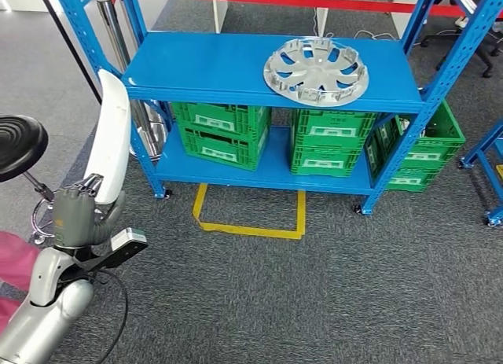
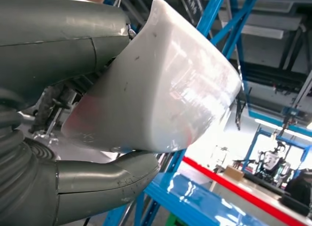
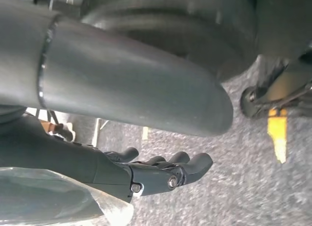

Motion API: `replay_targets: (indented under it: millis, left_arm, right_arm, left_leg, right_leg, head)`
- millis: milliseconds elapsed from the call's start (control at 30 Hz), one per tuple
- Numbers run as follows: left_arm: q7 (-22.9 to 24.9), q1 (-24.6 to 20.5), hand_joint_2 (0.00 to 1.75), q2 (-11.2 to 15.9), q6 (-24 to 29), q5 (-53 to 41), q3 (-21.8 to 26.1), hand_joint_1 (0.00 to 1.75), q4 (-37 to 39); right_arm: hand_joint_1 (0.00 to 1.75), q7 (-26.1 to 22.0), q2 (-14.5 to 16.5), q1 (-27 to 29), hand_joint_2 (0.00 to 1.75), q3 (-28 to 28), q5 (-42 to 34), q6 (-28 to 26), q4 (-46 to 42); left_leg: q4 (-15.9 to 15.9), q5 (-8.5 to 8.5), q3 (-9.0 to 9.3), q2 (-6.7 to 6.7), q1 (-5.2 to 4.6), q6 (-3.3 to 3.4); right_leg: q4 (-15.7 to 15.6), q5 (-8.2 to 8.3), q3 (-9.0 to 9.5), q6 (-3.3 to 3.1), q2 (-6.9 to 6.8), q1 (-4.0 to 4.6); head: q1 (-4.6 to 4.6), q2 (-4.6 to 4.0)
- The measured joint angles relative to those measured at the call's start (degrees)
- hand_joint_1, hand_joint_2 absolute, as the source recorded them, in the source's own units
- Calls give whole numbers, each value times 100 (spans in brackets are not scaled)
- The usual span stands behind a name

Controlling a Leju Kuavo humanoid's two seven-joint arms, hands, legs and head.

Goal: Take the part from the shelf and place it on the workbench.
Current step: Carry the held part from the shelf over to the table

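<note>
My left hand [image 1: 77,216] is raised at the lower left of the head view and grips a white curved plastic part [image 1: 114,136], which stands upright out of the hand. In the left wrist view the part [image 2: 165,89] sits between the thick grey thumb [image 2: 95,187] and the fingers [image 2: 55,35]. I hold it out in front of the left end of the blue shelf [image 1: 237,65], not touching it. My right hand [image 3: 158,170] hangs over grey carpet with its fingers stretched out, holding nothing.
A silver wheel cover [image 1: 316,69] lies on the shelf's top board. Green crates [image 1: 222,132] [image 1: 332,140] stand on the lower board, and another [image 1: 424,148] sits at the right end. A yellow tape outline [image 1: 249,222] marks the carpet. A black stool [image 1: 18,144] stands at left.
</note>
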Motion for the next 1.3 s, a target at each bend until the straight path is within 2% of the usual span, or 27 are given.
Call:
replay_targets:
  millis: [67,133,167,233,267,300,367,400,467,500,533,567,633,667,700,733,800,833,867,933,1000,1033,1133,1167,1200,1233,1300]
  left_arm:
    - [0,11,175,21,3,1,4,175,-3]
    - [0,15,175,29,4,3,6,175,-3]
    - [0,19,175,30,4,5,6,175,-3]
    - [0,21,175,32,4,6,6,175,-3]
    - [0,19,175,33,4,7,6,175,-4]
    - [0,15,175,34,4,7,6,175,-7]
    - [0,8,175,37,6,7,8,175,-28]
    - [0,5,175,39,7,7,9,175,-39]
    - [0,11,175,40,7,6,9,175,-49]
    - [0,15,175,40,7,6,8,175,-49]
    - [0,18,175,39,7,6,6,175,-50]
    - [0,19,175,37,7,7,4,175,-50]
    - [0,21,175,36,7,7,3,175,-51]
    - [1,22,175,35,3,7,3,175,-51]
    - [17,26,175,36,-20,9,4,175,-51]
    - [41,38,175,39,-76,33,15,175,-52]
    - [74,103,175,69,-220,141,76,175,-61]
    - [64,144,175,92,-275,212,126,175,-72]
    - [39,178,175,115,-298,267,180,175,-84]
    - [-21,208,175,147,-310,320,269,175,-100]
    - [-80,234,175,160,-339,333,322,175,-102]
    - [-101,247,175,162,-364,338,341,175,-102]
    - [-122,260,175,164,-411,354,386,175,-102]
    - [-122,264,175,164,-413,359,391,175,-102]
    - [-122,267,175,164,-415,366,393,175,-102]
    - [-125,270,175,164,-425,382,396,175,-103]
    - [-142,274,175,164,-458,435,413,175,-112]
  right_arm:
    - [0,1,7,1,0,0,1,-3,-1]
    - [0,1,8,7,0,0,2,0,-2]
    - [0,1,9,8,0,1,2,1,-2]
    - [0,-1,9,6,0,2,2,2,-4]
    - [0,-1,9,5,0,2,2,2,-5]
    - [0,-1,9,5,0,2,2,2,-7]
    - [0,0,9,4,0,2,1,2,-14]
    - [0,0,9,5,0,2,1,2,-18]
    - [0,-1,9,18,0,2,2,2,-20]
    - [0,-1,9,28,0,2,2,2,-21]
    - [0,0,9,37,0,3,2,2,-22]
    - [0,2,9,44,0,3,2,2,-24]
    - [0,5,9,43,0,4,1,2,-29]
    - [0,-5,9,40,0,4,4,2,-30]
    - [0,-76,9,39,0,7,25,9,-35]
    - [0,-230,9,40,0,17,68,21,-49]
    - [0,-643,14,20,0,61,180,50,-80]
    - [0,-799,19,-2,0,87,222,62,-92]
    - [0,-879,31,-30,0,110,244,68,-96]
    - [0,-928,54,-67,0,142,269,75,-100]
    - [0,-941,76,-81,0,162,285,75,-100]
    - [0,-942,84,-79,0,169,290,74,-100]
    - [0,-943,101,-74,0,189,300,70,-100]
    - [0,-943,106,-75,0,191,303,69,-100]
    - [0,-943,108,-76,0,192,307,69,-100]
    - [0,-943,110,-76,0,195,313,68,-100]
    - [0,-943,116,-80,0,214,331,57,-100]
  left_leg:
    - [386,-539,-106,2,22,-59]
    - [1094,-1081,-189,5,51,-116]
    - [1397,-1137,-186,6,65,-141]
    - [1571,-824,-3,6,86,-180]
    - [1373,-636,213,6,96,-195]
    - [992,-577,537,7,103,-204]
    - [82,-782,1167,3,102,-172]
    - [-204,-900,1333,1,91,-141]
    - [-301,-885,1292,12,84,-47]
    - [-296,-817,1225,25,89,3]
    - [-296,-738,1146,39,98,58]
    - [-299,-653,1054,52,106,100]
    - [-288,-485,854,55,94,133]
    - [-277,-410,746,54,89,131]
    - [-263,-339,630,53,84,126]
    - [-246,-272,513,51,77,116]
    - [-215,-147,322,51,66,82]
    - [-199,-96,264,54,56,59]
    - [-183,-48,226,59,49,33]
    - [-168,42,177,60,46,-24]
    - [-132,42,132,48,64,-86]
    - [-31,-77,95,44,72,-115]
    - [915,-770,-193,40,82,-176]
    - [1259,-908,-282,40,82,-187]
    - [1449,-927,-305,40,82,-191]
    - [1419,-833,-236,40,81,-185]
    - [822,-501,120,40,75,-144]
  right_leg:
    - [-39,163,-134,-52,-38,-29]
    - [-33,321,-323,-63,-55,-32]
    - [-21,402,-436,-57,-66,-34]
    - [26,559,-677,-33,-89,-46]
    - [63,628,-793,-13,-97,-54]
    - [108,688,-897,16,-101,-55]
    - [187,802,-1031,73,-103,-47]
    - [196,872,-1065,100,-104,-43]
    - [166,1002,-1104,159,-100,-52]
    - [194,930,-1142,194,-87,-58]
    - [321,725,-1196,228,-70,-65]
    - [570,408,-1264,256,-54,-75]
    - [1318,-211,-1383,287,-37,-85]
    - [1665,-318,-1403,291,-36,-86]
    - [1893,-242,-1369,286,-35,-85]
    - [1964,-44,-1268,271,-33,-84]
    - [1539,265,-779,204,-12,-78]
    - [1066,209,-391,164,4,-67]
    - [578,39,-40,136,19,-60]
    - [-43,-248,338,114,22,-40]
    - [-124,-239,304,63,-7,-49]
    - [-131,-201,283,19,-27,-54]
    - [-104,-99,216,-62,-70,-38]
    - [-77,-76,182,-68,-75,-28]
    - [-41,-60,140,-70,-77,-20]
    - [-1,-54,98,-69,-78,-16]
    - [84,-68,32,-57,-80,-11]
  head:
    - [-2,-1]
    - [-13,0]
    - [-15,0]
    - [-20,-1]
    - [-21,-1]
    - [-25,-1]
    - [-26,-1]
    - [-32,-1]
    - [-38,-1]
    - [-38,-1]
    - [-26,-1]
    - [-15,-1]
    - [7,-1]
    - [9,-1]
    - [10,-1]
    - [10,-1]
    - [7,-1]
    - [7,-1]
    - [5,-1]
    - [7,-1]
    - [3,-1]
    - [-1,-1]
    - [-9,-1]
    - [-8,-1]
    - [-8,-1]
    - [-8,-1]
    - [-9,-1]
